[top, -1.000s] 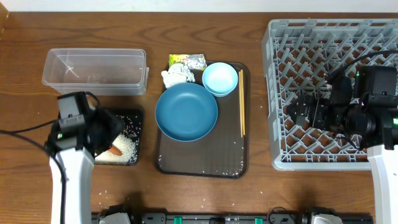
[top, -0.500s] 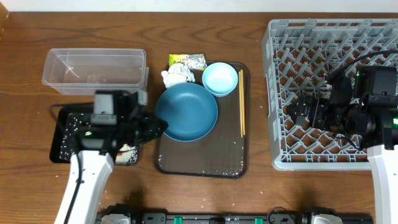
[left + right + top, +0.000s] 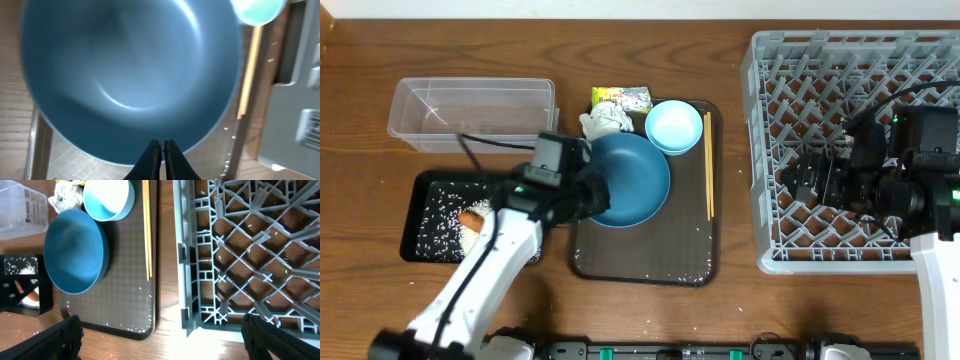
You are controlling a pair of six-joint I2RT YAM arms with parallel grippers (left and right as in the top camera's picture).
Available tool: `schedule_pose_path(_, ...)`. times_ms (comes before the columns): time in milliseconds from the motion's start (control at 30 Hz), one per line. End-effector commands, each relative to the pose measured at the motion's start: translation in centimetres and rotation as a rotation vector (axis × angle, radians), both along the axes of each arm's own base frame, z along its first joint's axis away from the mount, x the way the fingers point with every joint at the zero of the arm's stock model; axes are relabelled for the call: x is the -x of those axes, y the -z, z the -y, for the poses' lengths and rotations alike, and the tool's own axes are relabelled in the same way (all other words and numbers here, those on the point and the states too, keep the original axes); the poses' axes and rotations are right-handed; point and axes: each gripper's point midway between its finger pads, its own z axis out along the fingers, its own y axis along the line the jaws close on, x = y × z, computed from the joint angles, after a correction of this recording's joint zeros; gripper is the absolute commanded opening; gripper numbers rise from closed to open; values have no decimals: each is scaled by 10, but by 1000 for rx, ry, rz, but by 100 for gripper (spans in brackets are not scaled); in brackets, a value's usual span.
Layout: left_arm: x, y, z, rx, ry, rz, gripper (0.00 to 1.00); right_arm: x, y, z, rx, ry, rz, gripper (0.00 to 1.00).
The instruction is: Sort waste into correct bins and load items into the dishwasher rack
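Note:
The large dark blue bowl [image 3: 638, 175] [image 3: 130, 75] [image 3: 75, 250] sits on the brown tray [image 3: 645, 265]. My left gripper [image 3: 595, 196] [image 3: 161, 145] hovers over the bowl's near left rim, shut, with nothing between its fingers. Behind it are a small light blue bowl [image 3: 673, 126] [image 3: 108, 197], a crumpled tissue [image 3: 603, 123] and a snack wrapper [image 3: 620, 97]. Chopsticks [image 3: 708, 165] [image 3: 147, 230] lie along the tray's right side. The black tray [image 3: 420, 235] holds rice and a carrot [image 3: 470, 218]. My right gripper [image 3: 802, 178] [image 3: 162, 340] stands wide open above the grey rack [image 3: 850, 60] [image 3: 250, 245].
A clear plastic tub [image 3: 470, 115] stands behind the black tray at the left. Loose rice grains dot the brown tray's front [image 3: 135, 327]. Bare wooden table [image 3: 735, 200] separates the brown tray from the rack.
My left arm has swung right from over the black tray to the dark blue bowl, and its jaws have closed. The right arm has not moved.

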Motion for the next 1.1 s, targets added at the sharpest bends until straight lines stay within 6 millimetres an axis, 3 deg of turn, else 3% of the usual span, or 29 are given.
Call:
schedule_pose_path(0, 6, 25, 4, -59, 15, -62, 8, 0, 1, -1, 6, -17, 5, 99)
schedule_pose_path(233, 12, 61, 23, -92, 80, -139, 7, 0, 1, -1, 6, -17, 5, 99)
schedule_pose_path(433, 32, 62, 40, -37, 143, -205, 6, 0, 1, -1, 6, -17, 5, 99)
schedule_pose_path(700, 68, 40, 86, 96, 362, -209, 6, 0, 1, -1, 6, -17, 5, 99)
schedule_pose_path(867, 81, 8, 105, 129, 447, -101, 6, 0, 1, -1, 6, -17, 5, 99)
schedule_pose_path(967, 70, -14, 98, 101, 418, 16, 6, 1, 1, -1, 6, -17, 4, 99)
schedule_pose_path(1067, 48, -34, 69, 5, 307, 149, 6, 0, 1, -1, 6, -17, 5, 99)
